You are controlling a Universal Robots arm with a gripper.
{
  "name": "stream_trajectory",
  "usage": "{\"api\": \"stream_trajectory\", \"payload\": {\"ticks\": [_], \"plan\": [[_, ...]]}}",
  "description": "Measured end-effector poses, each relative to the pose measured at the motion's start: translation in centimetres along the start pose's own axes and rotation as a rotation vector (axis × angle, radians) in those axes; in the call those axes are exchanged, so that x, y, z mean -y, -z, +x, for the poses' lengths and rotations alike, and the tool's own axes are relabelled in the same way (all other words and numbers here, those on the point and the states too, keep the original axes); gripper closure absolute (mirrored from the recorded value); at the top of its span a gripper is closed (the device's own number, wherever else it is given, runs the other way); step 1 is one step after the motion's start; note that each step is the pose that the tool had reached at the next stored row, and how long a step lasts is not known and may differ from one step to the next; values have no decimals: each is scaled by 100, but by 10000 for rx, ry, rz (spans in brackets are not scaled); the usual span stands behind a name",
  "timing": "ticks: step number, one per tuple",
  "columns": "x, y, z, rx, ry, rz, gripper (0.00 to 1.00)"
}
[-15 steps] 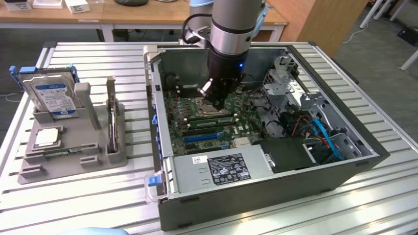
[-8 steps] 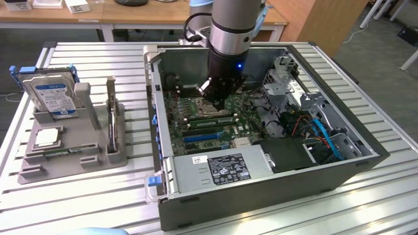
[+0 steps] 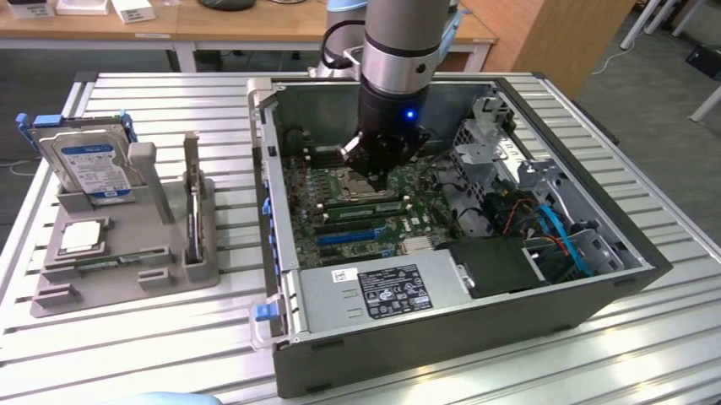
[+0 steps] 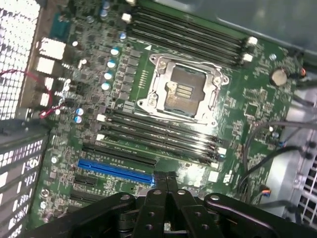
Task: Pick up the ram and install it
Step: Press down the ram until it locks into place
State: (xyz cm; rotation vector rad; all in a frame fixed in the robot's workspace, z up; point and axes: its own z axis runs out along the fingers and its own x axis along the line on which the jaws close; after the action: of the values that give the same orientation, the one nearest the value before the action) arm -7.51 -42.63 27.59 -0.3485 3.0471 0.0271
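Wrist view | pincer (image 4: 166, 179) pressed together, empty | above motherboard (image 4: 163, 64)

The arm (image 3: 400, 46) is a thick cylinder of grey metal, with a blue cap showing beside it and a black cable looped behind. Below it comes a black wrist section — one small blue light glows there. The gripper (image 4: 167, 179) is matt black, its linkages pinned with round screws.
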Motion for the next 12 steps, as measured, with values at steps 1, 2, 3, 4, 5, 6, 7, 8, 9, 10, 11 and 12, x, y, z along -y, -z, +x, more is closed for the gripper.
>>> {"api": "stream_trajectory", "payload": {"ticks": [1,2,3,4,5,6,7,8,9,10,11,12], "plan": [[0,0,0,2,-146,11,90],[0,0,0,3,-296,23,90],[0,0,0,4,-443,34,90],[0,0,0,6,-592,45,90],[0,0,0,7,-749,57,90],[0,0,0,8,-898,68,90],[0,0,0,9,-1044,80,90],[0,0,0,11,-1190,90,90],[0,0,0,13,-1335,101,90],[0,0,0,14,-1476,112,90],[0,0,0,15,-1631,124,90],[0,0,0,16,-1767,135,90]]}}
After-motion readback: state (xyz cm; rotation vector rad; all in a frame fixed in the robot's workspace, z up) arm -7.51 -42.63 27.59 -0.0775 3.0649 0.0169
